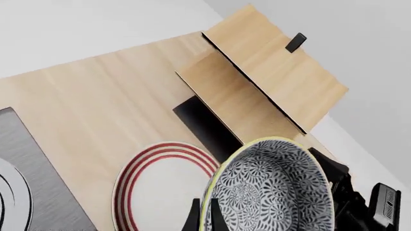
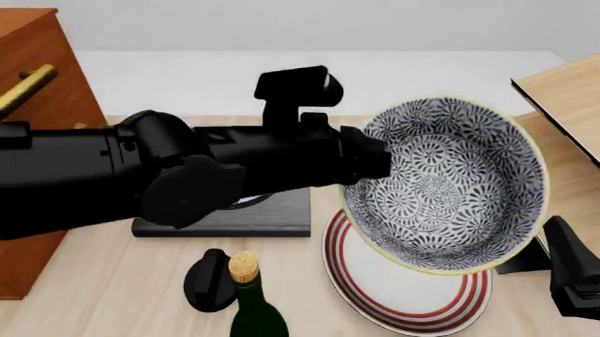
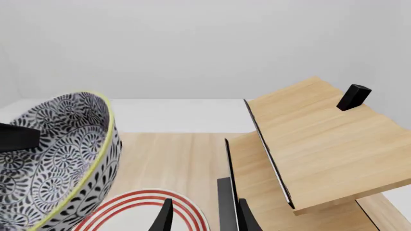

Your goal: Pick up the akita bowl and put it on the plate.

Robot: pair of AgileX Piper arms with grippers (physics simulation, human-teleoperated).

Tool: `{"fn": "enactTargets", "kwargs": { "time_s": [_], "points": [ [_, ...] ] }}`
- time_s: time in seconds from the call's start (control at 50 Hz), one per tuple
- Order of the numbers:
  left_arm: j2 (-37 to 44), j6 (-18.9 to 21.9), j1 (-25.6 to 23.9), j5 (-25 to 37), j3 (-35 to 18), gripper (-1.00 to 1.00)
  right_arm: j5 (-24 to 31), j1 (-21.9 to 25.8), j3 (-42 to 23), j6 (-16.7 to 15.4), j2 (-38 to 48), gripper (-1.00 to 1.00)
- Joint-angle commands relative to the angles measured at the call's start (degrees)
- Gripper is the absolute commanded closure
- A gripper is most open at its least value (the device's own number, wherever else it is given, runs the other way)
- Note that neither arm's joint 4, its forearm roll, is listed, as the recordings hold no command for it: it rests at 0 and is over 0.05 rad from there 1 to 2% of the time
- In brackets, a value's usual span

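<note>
L gripper clamped the rim of the akita bowl, held tilted in the air above the plate, w/ R gripper apart beside it, fingers parted, holding nothing.

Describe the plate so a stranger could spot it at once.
Start from the wooden table in the front view; near its front edge, right of the wine bottle, the plate lies flat under the lifted akita bowl. It is white with red rings, unlike the black slab behind it.
</note>
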Motion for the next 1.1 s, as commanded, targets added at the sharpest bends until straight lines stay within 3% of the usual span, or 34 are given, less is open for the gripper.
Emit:
{"fn": "enactTargets", "kwargs": {
  "time_s": [0.02, 0.26, 1.1],
  "points": [
    [2.93, -1.30, -0.96, -3.58, 1.01, 1.00, 0.00, 0.01, 0.00, -0.01, 0.00, -1.00],
    [5.96, -0.04, -0.55, -2.69, -1.22, 1.00, 0.00, -0.01, 0.00, 0.02, 0.01, -1.00],
    [11.31, 1.42, -0.20, -5.09, -1.36, 1.00, 0.00, 0.00, 0.00, -0.01, -0.01, -1.00]
  ]
}}
